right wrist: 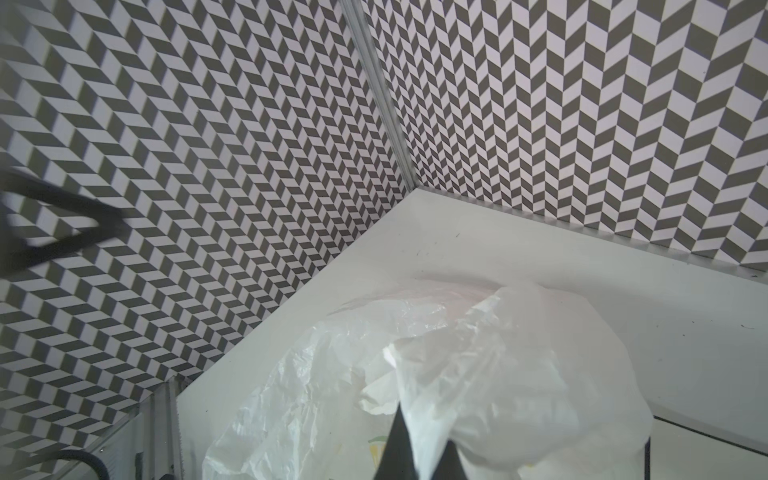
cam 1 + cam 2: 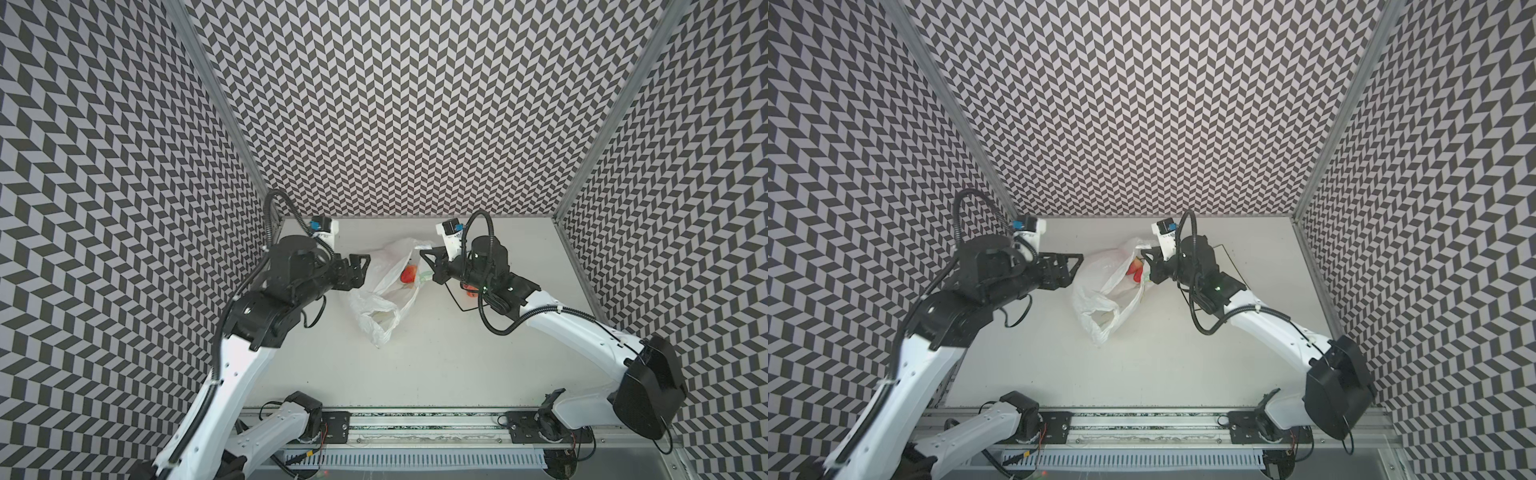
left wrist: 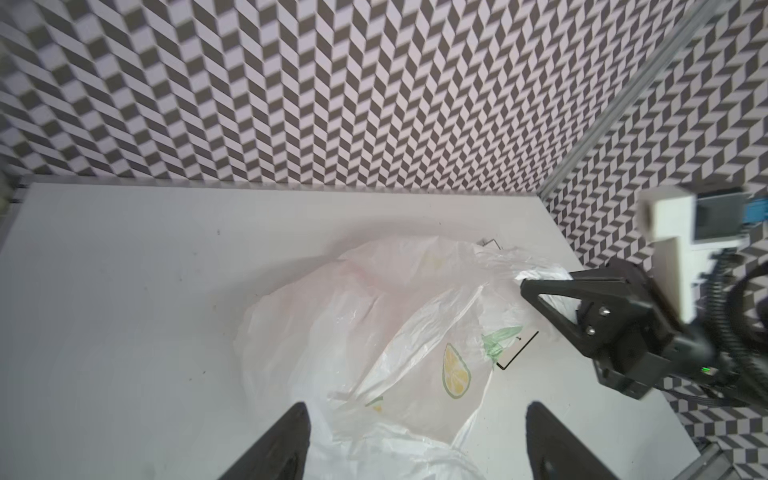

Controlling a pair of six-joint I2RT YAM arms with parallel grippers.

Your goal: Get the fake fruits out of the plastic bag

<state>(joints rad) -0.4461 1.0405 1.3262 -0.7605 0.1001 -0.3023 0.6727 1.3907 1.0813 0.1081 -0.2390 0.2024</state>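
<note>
Right hand [image 2: 424, 252] pinches the plastic bag [image 2: 376, 299], left hand [image 2: 363, 272] open beside it; 1 red fruit [image 2: 409, 274] inside.

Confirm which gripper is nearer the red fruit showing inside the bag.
Right. The right gripper is shut on the plastic bag at its rim, just beside the red fruit. The left gripper is open at the bag's opposite side, crumpled plastic between.
</note>
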